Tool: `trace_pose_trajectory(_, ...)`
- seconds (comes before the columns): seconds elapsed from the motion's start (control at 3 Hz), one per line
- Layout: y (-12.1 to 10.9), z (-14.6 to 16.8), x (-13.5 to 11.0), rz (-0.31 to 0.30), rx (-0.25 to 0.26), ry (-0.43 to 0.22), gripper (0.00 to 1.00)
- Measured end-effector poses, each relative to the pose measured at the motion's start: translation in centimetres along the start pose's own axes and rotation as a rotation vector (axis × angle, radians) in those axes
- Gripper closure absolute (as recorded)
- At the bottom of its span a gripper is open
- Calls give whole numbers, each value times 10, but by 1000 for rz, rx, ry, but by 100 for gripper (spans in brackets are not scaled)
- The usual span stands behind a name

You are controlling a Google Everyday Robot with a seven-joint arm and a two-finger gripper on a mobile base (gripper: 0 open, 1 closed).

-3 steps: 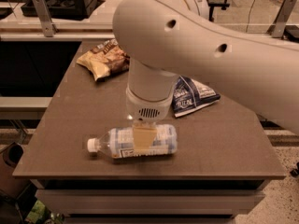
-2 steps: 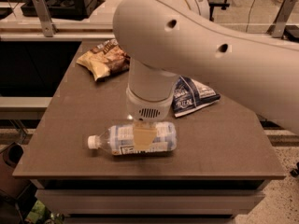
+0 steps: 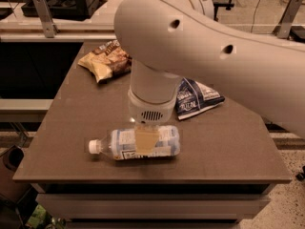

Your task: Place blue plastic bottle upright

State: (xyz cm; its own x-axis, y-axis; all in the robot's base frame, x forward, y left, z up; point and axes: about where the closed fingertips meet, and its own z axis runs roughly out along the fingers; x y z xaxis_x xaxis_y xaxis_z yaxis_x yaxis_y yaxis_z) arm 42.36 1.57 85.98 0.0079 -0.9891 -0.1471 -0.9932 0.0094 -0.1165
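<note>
Very little change is seen over the last second. The blue plastic bottle is still lying on its side near the front edge of the desk, in almost the same spot. Its white cap is pointed to the left in the camera view and is raised only a shade, if at all. The hand is kept low over the middle of the bottle, straight beneath the thick white arm, and a tan part of it is laid across the label on the near side. The hand is clenched on the bottle, though the far side is hidden by the wrist. From so small a shift it is judged that a hold is only being settled. No lift or turn has begun, so nearly the whole of the task is left: the bottle is yet to be raised, swung cap-up and set down on its base. By count, one bottle is seen and two snack bags. One is a crumpled brown and yellow bag at the far left of the desk. The other is a dark blue bag behind and to the right of the bottle, partly covered by the arm. Both bags are well apart from the bottle. One desk, one arm and one hand are counted as well.
</note>
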Motion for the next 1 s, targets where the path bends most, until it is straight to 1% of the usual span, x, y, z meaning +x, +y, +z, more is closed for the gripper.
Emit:
trace_pose_trajectory(0.33,0,0,0,0,0,0,100)
trace_pose_trajectory(0.67,-7,-6,7,-14,30,-70,100)
trace_pose_trajectory(1.0,-20,-14,22,-26,94,-204,100)
